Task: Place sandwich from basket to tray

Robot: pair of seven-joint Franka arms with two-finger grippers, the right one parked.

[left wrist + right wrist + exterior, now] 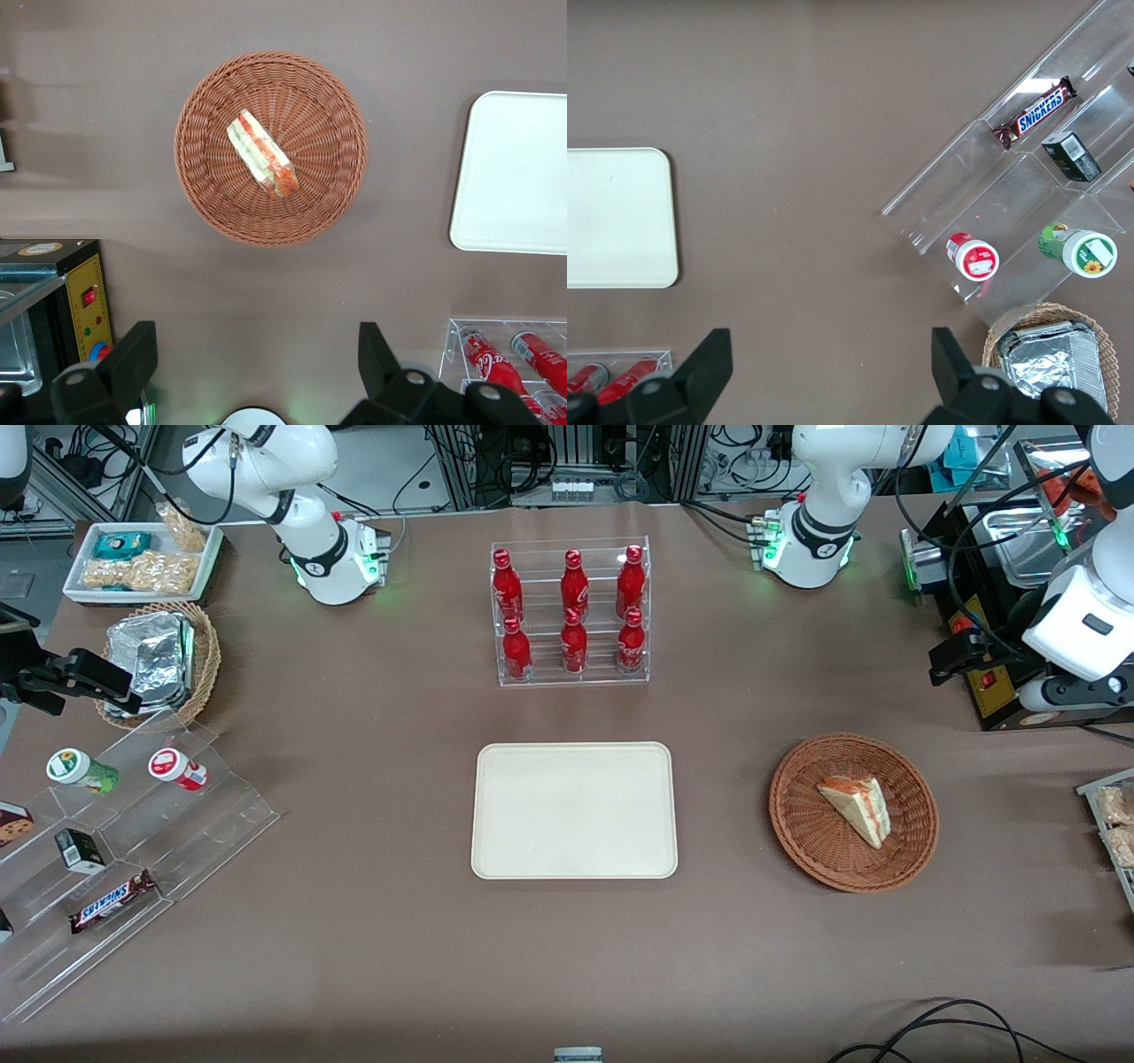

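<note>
The sandwich point(856, 808), a white bread wedge with orange-red and green filling, lies in the round reddish-brown wicker basket point(802, 841) toward the working arm's end of the table. Both show in the left wrist view, the sandwich point(260, 154) in the middle of the basket point(208, 199). The cream-beige tray point(574, 810) lies bare at the table's middle; its edge shows in the left wrist view point(514, 173). My left gripper point(955, 659) hangs high above the table, farther from the front camera than the basket. It is open and empty point(255, 359), its fingers point(133, 354) wide apart.
A clear rack of red bottles point(571, 613) stands farther from the front camera than the tray. A black box with switches point(983, 660) sits beside the gripper. A tan basket with foil packets point(159, 660), a white snack tray point(142, 560) and a clear stepped shelf point(115, 850) lie toward the parked arm's end.
</note>
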